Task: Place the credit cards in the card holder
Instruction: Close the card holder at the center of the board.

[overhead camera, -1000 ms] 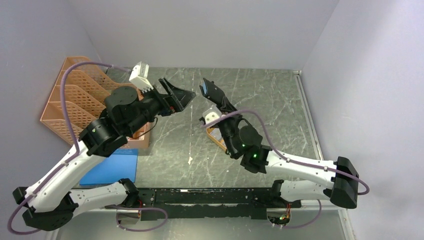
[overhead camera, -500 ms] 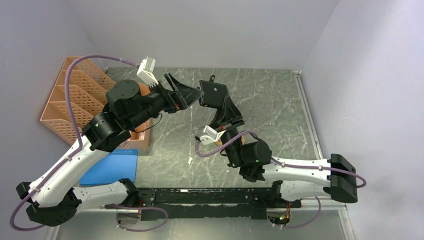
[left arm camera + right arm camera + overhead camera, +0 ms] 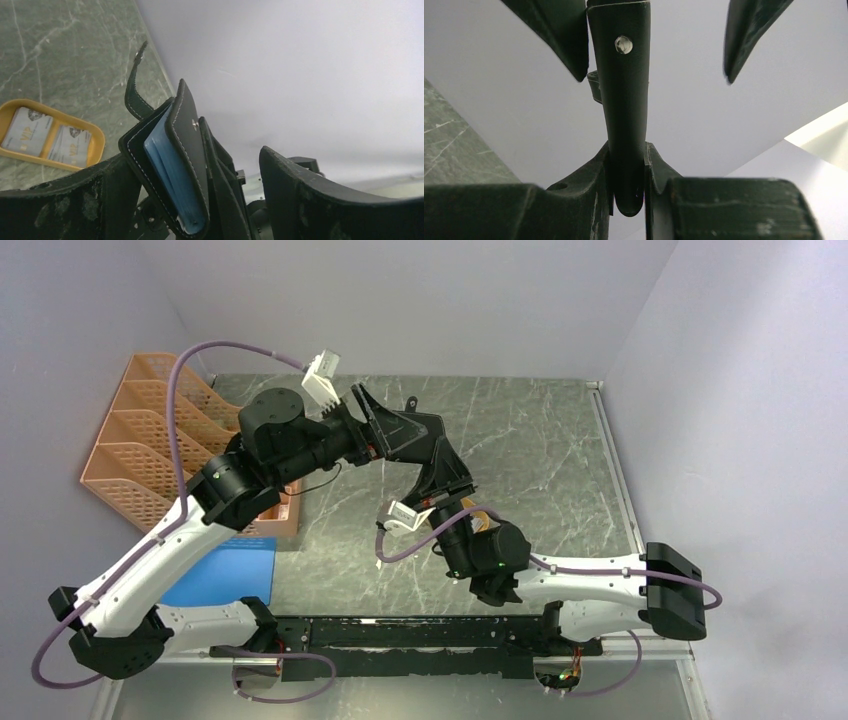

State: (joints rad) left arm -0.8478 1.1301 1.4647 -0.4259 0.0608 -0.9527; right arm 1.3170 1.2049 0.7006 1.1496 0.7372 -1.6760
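My right gripper is shut on the lower edge of the black card holder and holds it upright above the table. The card holder is slightly ajar, with blue inner pockets showing and its snap tab sticking up. My left gripper is open, its two fingers standing either side of the holder with a gap on the right. From above, the left gripper meets the card holder over the table's middle. Two pale credit cards lie in the orange tray.
An orange mesh file rack stands at the left wall. A flat blue pad lies in front of it near the left arm's base. Grey walls enclose the marbled table on three sides.
The right arm has lifted and turned the card holder toward the left. The left gripper has moved right until its fingers straddle the holder.
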